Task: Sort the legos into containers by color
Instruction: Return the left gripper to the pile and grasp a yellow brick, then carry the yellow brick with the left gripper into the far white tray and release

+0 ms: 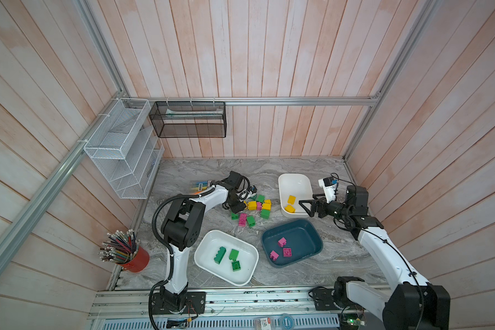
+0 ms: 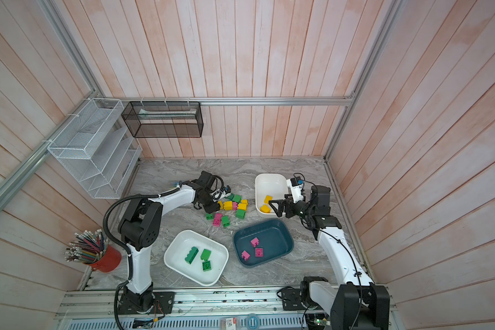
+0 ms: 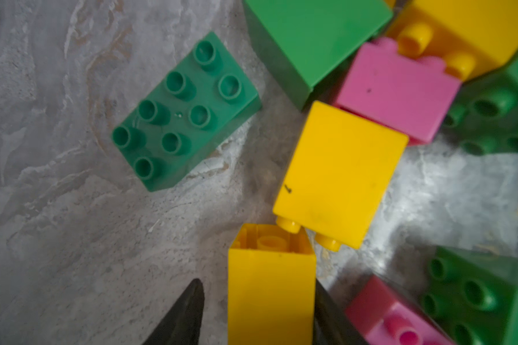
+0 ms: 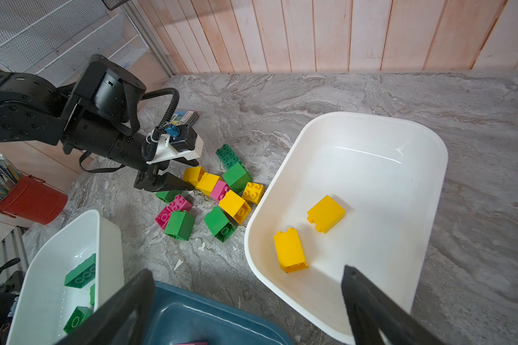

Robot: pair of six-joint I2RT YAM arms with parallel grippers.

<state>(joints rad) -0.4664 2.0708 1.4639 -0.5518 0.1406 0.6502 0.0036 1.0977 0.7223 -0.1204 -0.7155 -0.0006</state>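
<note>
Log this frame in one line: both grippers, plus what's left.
left gripper: open, astride yellow brick | right gripper: open, empty | brick pile: unsorted

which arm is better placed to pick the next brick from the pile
Left: left gripper straddles a yellow brick in the pile; right gripper hangs open by the white tub.

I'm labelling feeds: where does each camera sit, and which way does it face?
Top view: high overhead, looking down at marble table; both arms show.
Top view: alongside, same look, brick pile central; both arms.
Left wrist: close over that pile; left gripper straddles a yellow brick.
Right wrist: over yellow-brick tub, open right gripper; also sees pile.
</note>
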